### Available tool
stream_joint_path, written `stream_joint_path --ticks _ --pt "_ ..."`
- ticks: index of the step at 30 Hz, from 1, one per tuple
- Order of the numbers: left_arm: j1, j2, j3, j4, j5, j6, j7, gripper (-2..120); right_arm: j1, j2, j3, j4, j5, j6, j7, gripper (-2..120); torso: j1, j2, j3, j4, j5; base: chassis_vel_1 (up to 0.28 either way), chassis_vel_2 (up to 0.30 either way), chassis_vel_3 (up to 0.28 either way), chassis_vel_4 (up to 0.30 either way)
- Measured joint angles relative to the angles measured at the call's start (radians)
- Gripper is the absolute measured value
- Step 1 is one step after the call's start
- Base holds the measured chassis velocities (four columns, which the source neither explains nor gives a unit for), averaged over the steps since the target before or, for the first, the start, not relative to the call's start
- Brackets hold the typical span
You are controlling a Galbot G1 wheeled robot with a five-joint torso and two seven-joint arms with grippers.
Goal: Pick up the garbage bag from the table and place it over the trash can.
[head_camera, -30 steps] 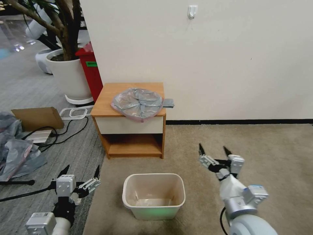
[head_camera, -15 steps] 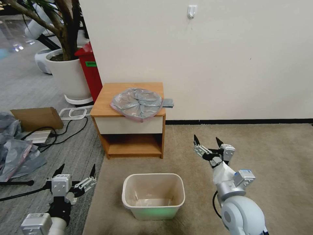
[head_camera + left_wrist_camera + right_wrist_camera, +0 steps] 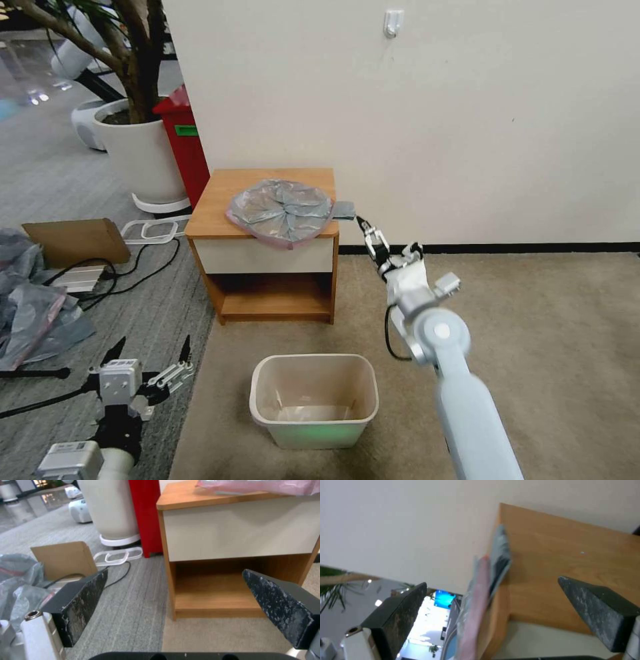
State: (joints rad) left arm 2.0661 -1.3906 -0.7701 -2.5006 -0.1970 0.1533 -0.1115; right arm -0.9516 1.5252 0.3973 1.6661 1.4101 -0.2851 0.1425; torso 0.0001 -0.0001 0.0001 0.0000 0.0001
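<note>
Two grippers show in the head view, and both have their fingers spread apart with nothing between them. The right gripper (image 3: 368, 233) is raised beside the right edge of the table (image 3: 220, 200), its tip close to the small grey flap of the garbage bag (image 3: 281, 210) that sticks out past that edge, though not touching it. From the right wrist camera the bag's pink rim and grey flap (image 3: 486, 580) lie in the gap between the two dark fingers (image 3: 400, 615), edge-on against the wooden tabletop (image 3: 560, 562). The bag lies spread and crinkled across the right half of the tabletop, its front edge drooping a little over the white front panel. The trash can (image 3: 313, 399) stands on the beige carpet in front of the table, well apart from it. The left gripper (image 3: 150, 363) is held well above the grey floor, left of the trash can; its wrist camera looks at the table's open lower shelf (image 3: 213, 592) between its own parted fingers (image 3: 83, 602).
</note>
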Motion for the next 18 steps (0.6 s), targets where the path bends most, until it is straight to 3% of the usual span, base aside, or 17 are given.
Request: stream_joint_path --ticks 13,18 --pt "-0.007 -0.043 -0.001 0.000 0.020 -0.006 0.018 100 0.129 0.005 -0.020 -0.192 0.018 0.001 -0.046 96 0.000 0.000 0.000 0.0000 -0.0001 0.000 0.000 0.000 0.000" --pt "-0.008 -0.048 -0.001 0.000 0.025 -0.008 0.026 100 0.165 0.010 -0.033 -0.222 0.012 0.010 -0.050 80 0.000 0.000 0.000 -0.0001 -0.0001 0.000 0.000 0.000 0.000"
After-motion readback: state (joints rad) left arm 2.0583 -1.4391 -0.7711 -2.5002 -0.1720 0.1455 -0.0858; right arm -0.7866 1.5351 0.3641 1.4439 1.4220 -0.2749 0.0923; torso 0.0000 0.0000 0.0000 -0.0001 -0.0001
